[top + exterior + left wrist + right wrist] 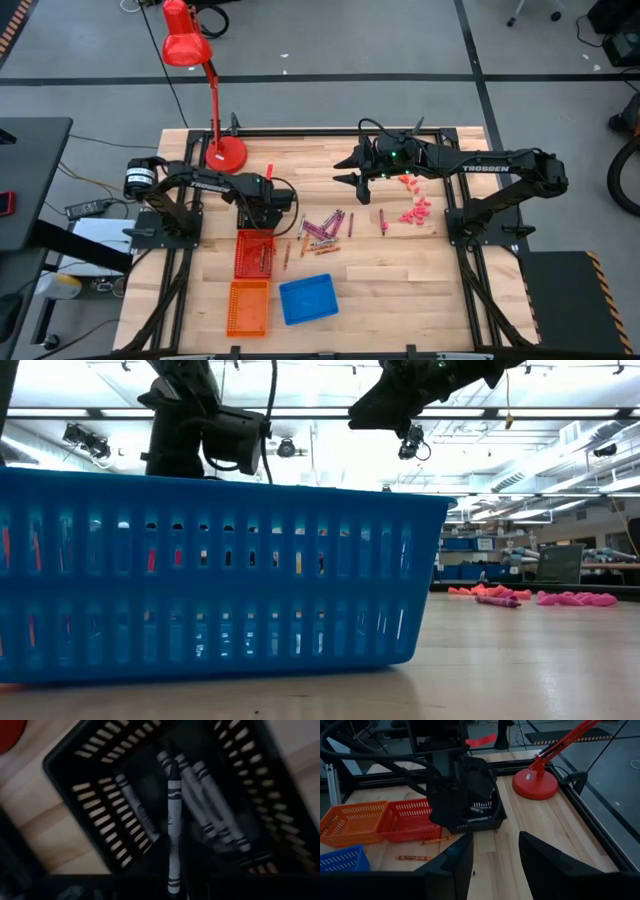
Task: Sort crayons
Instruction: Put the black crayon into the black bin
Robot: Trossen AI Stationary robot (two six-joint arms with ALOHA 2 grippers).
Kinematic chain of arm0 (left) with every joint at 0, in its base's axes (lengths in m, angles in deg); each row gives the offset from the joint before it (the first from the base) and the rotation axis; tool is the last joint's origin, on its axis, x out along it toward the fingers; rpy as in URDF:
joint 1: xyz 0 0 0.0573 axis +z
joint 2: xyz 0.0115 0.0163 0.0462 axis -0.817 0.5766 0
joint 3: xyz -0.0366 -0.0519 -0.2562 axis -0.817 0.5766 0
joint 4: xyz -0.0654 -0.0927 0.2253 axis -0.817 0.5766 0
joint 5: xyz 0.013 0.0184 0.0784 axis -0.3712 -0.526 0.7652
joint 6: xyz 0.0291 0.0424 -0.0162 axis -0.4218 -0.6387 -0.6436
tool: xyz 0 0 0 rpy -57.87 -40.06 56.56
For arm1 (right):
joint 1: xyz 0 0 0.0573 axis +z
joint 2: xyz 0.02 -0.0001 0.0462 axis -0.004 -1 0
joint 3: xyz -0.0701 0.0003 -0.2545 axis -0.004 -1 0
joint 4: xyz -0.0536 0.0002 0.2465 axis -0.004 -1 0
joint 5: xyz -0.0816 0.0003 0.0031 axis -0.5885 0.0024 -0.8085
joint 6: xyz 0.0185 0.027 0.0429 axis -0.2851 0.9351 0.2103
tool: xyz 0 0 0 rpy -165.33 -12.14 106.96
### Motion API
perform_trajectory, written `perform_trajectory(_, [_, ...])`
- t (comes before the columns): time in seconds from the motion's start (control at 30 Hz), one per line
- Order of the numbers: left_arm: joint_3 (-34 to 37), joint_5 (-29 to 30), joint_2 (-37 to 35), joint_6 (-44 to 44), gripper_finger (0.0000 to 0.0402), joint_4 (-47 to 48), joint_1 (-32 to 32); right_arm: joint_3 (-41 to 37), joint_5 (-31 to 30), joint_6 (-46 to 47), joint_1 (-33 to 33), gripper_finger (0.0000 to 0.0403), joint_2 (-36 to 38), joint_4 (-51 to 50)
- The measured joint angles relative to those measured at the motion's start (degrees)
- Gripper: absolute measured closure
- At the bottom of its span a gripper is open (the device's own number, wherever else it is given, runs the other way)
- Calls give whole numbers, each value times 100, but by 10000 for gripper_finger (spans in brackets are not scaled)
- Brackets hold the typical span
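Note:
My left gripper (262,207) points down into a black basket (100,795) that holds several grey crayons (210,815), and it is shut on one more grey crayon (173,830). More crayons (325,228) lie loose in a pile on the wooden table, right of the red basket (254,253). Two others (437,840) lie beside that basket. My right gripper (495,860) hangs open and raised over the table's far middle (350,172), holding nothing. My left gripper has the grey crayon by its blunt end (173,877), between its two dark fingers, which come from above. The crayon points on past the fingers, tip first, down into the black basket. It hangs clear above the crayons lying there.
An orange basket (248,307) and a blue basket (308,299) stand near the front edge, the blue one filling the low view (220,580). Small pink bits (415,210) lie at the right. A red lamp (225,152) stands at the far left.

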Motion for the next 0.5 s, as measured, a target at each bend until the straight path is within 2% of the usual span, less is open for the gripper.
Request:
perform_trajectory(0.33, [39,-50,0,48,352,-300,0,0,2,88,2,241,0,-2])
perform_trajectory(0.5, [39,-52,0,48,322,-331,0,0,2,88,2,241,0,-2])
